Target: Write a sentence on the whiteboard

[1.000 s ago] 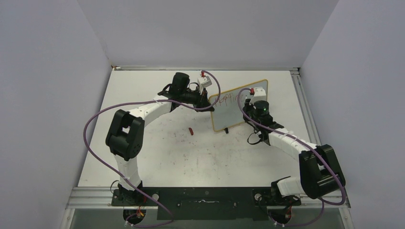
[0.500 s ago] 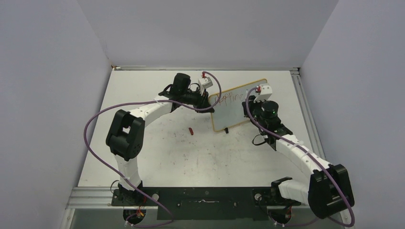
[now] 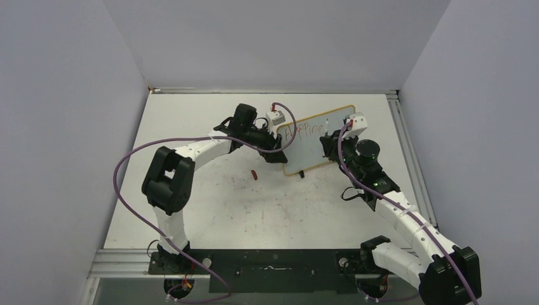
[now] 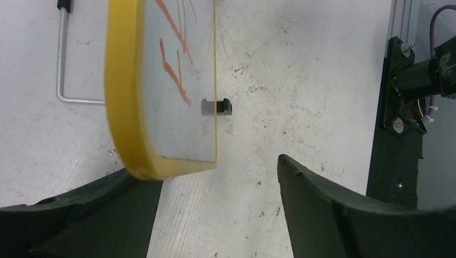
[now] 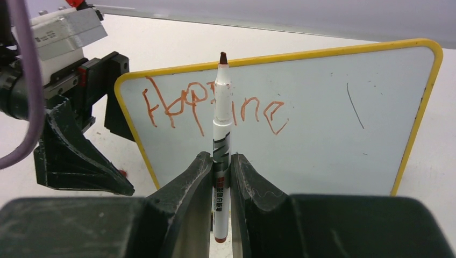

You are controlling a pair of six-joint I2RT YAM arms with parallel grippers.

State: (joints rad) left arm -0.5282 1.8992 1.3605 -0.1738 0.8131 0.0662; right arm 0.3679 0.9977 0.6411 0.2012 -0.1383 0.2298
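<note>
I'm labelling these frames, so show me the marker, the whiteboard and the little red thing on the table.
marker (image 5: 221, 137), right wrist view, middle of its barrel.
whiteboard (image 5: 333, 153), right wrist view, bare white face right of the writing.
little red thing (image 3: 253, 174), top external view, its middle.

Shows the whiteboard (image 3: 316, 152) upright at the far middle of the table (image 3: 254, 210), with the sentence (image 3: 304, 131) begun in red along its top. Sets the left gripper (image 3: 279, 151) at its left edge. Holds a marker (image 3: 327, 126) in the right gripper (image 3: 328, 142), just right of the lettering. Has a small red piece (image 3: 253, 174) lying near the board's lower left corner.
</note>
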